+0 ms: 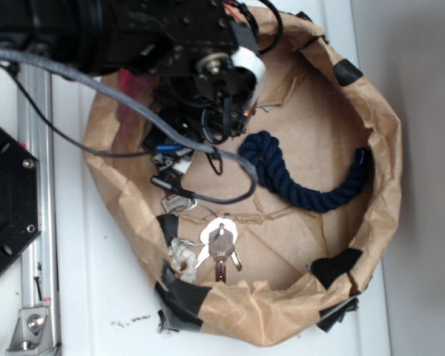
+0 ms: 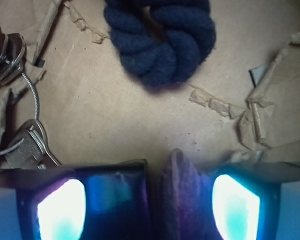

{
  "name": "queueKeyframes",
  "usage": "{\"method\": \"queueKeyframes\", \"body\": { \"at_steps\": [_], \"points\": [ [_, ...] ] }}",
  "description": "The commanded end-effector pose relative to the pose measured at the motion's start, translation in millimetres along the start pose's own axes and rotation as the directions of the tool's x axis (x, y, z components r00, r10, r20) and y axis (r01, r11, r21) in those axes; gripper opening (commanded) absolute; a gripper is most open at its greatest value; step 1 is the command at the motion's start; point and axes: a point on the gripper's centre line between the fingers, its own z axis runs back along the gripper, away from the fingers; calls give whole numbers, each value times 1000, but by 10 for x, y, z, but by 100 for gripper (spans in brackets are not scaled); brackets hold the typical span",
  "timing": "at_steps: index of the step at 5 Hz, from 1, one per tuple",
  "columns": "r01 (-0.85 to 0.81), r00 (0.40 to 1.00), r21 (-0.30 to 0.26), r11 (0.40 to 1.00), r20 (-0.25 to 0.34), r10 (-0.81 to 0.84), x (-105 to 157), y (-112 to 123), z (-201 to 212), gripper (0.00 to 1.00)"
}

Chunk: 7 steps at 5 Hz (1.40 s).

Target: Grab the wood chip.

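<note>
The arm point(image 1: 119, 33) is black, blocky and screw-studded, with a white band point(image 1: 251, 65) near its wrist. A grey cable point(image 1: 126, 100) and thinner black wires loop beneath. Above the fingers point(image 2: 60, 205), the pads glow white and cyan in dark frames.
</note>
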Motion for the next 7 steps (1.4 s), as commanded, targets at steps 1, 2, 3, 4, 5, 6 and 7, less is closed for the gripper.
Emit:
{"method": "queueKeyframes", "body": {
  "at_steps": [1, 2, 3, 4, 5, 6, 7],
  "points": [
    [3, 998, 23, 1000, -67, -1, -152, 31, -85, 0],
    [-10, 994, 45, 999, -104, 14, -129, 16, -142, 0],
    [-24, 994, 45, 999, -103, 28, -121, 20, -153, 0],
    [-36, 996, 45, 998, -76, 39, -100, 27, -70, 0],
    [-70, 997, 38, 997, -15, 70, -11, -10, 139, 0],
    [-145, 985, -17, 989, 86, 146, 134, -53, 421, 0],
    [-295, 944, -67, 953, 132, 302, 236, -29, 692, 100]
  ]
}}
